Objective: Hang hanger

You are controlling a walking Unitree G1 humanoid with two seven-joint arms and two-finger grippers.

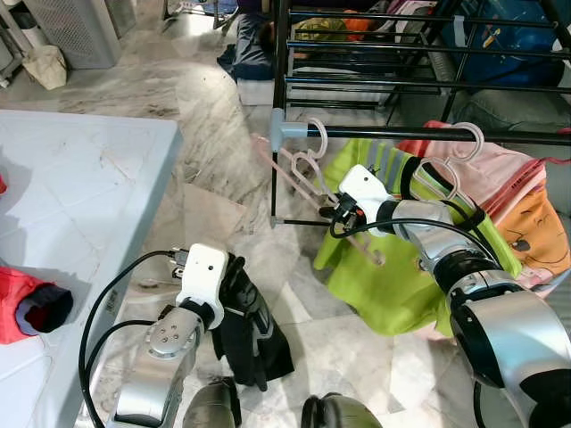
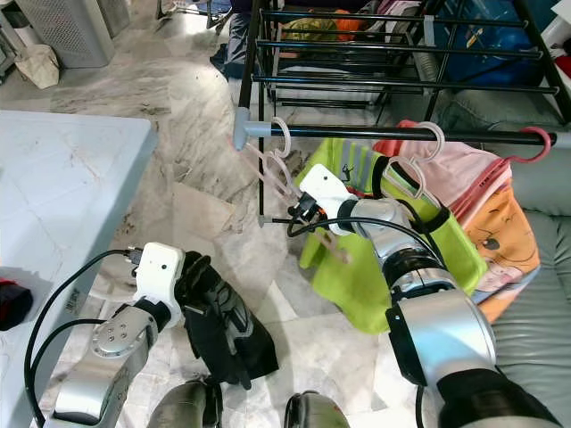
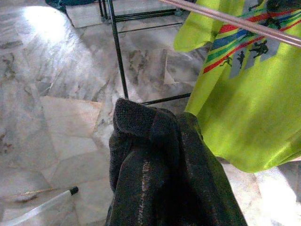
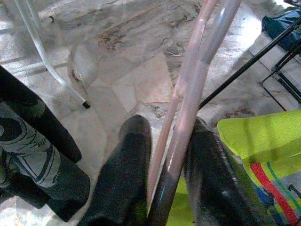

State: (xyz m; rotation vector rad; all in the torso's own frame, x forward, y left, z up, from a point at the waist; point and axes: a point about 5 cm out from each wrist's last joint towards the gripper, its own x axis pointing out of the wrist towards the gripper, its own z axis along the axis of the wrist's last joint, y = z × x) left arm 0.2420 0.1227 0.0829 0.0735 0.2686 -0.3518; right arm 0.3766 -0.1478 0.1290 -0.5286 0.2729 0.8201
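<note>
A pale pink hanger hangs slanted below the left end of the black rail, its hook looped over the rail beside the grey end cap. My right gripper is shut on the hanger's lower bars; the right wrist view has the pink bars pinched between the two black fingers. My left gripper is low over the floor, shut on a dark garment that drapes over its fingers and hides them.
A lime green shirt and a pink cartoon-print garment hang on the same rail on other hangers. A black drying rack stands behind. A white table with a red cloth is at my left. The floor is marble.
</note>
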